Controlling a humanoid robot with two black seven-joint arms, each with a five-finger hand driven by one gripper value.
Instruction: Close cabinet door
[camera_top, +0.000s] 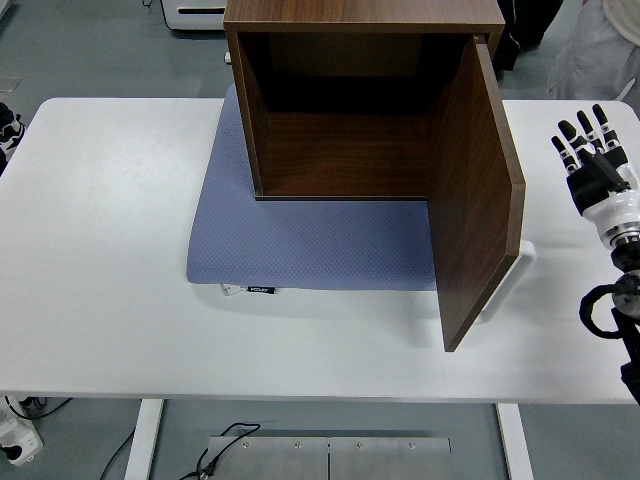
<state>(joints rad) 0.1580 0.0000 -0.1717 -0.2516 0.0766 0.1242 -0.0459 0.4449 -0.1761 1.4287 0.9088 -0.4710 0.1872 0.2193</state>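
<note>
A dark wooden cabinet (345, 100) stands on a blue-grey mat (310, 240) at the back middle of the white table. Its inside is empty. The cabinet door (478, 195) is hinged on the right and swings wide open toward me, its free edge near the table's front. A white handle (508, 283) shows behind the door's lower edge. My right hand (597, 150) hovers to the right of the door, apart from it, with its fingers straight and spread, holding nothing. At the far left edge a small part of my left hand (8, 125) rests.
The white table (100, 250) stretches wide to the left of the mat. A person's legs (590, 50) show at the top right behind the table. Under the front edge lie a metal plate (330, 455) and cables.
</note>
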